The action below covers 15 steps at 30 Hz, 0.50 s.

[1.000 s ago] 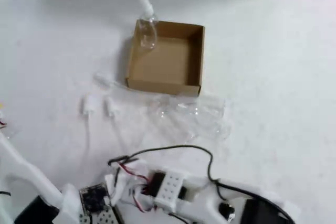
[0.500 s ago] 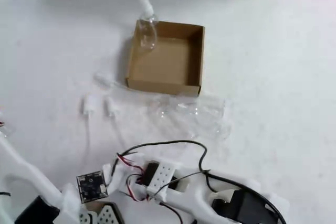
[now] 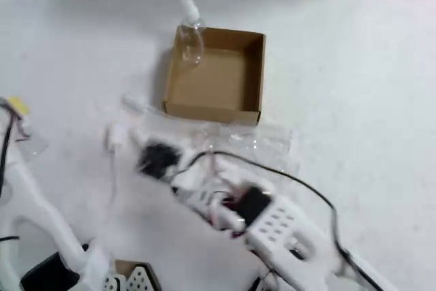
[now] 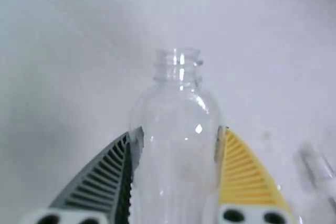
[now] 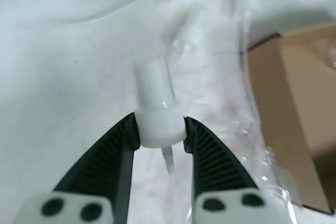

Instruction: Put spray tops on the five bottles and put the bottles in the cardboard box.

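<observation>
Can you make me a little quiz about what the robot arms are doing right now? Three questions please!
1. Pick one: what is between the fingers of the right gripper?
A) a spray top
B) a spoon
C) a cup

2. True or false: the bottle in the left gripper already has its top on.

3. Fill in the gap: the finished bottle, with its top on, leans at a corner of the cardboard ____.

Key
1. A
2. False. Its neck is open.
3. box. It leans at a far corner of the cardboard box.
</observation>
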### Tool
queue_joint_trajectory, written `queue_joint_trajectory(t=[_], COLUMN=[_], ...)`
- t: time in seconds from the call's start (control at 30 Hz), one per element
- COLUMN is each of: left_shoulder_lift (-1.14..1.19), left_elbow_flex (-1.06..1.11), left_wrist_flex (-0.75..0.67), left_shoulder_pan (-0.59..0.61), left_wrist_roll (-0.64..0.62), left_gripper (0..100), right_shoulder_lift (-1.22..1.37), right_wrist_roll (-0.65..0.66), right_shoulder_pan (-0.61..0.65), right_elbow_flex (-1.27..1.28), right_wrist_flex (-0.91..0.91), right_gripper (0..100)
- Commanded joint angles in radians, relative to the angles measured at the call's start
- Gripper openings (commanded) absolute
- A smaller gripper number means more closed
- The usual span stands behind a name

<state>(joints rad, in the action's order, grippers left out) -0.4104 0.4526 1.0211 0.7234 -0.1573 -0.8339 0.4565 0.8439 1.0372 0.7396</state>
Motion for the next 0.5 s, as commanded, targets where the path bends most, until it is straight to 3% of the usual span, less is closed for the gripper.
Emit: queue_joint_trajectory(t=[0.0,0.13,0.2,0.33,0.47], left_shoulder_lift=[-0.056,-0.205,-0.292,-0.443,-0.568], left_elbow_flex=[-0.086,-0.003,0.041,0.117,0.23], left_wrist_flex=[0.081,0.077,0.077,0.052,-0.028], left_shoulder_pan=[-0.189,-0.369,-0.472,-0.677,-0.86], left_wrist_roll=[-0.011,-0.012,-0.012,-0.012,-0.012], left_gripper=[2,2,2,2,2], right_shoulder_lift=[-0.315,-0.498,-0.561,-0.593,-0.567], right_wrist_roll=[-0.032,-0.054,-0.153,-0.325,-0.379], right_shoulder_pan=[-0.176,-0.306,-0.387,-0.627,-0.759], right_elbow_flex=[-0.057,-0.057,-0.057,-0.057,-0.057], right_wrist_flex=[0.154,0.234,0.234,0.142,0.056], right_gripper=[1.5,1.5,1.5,1.5,1.6])
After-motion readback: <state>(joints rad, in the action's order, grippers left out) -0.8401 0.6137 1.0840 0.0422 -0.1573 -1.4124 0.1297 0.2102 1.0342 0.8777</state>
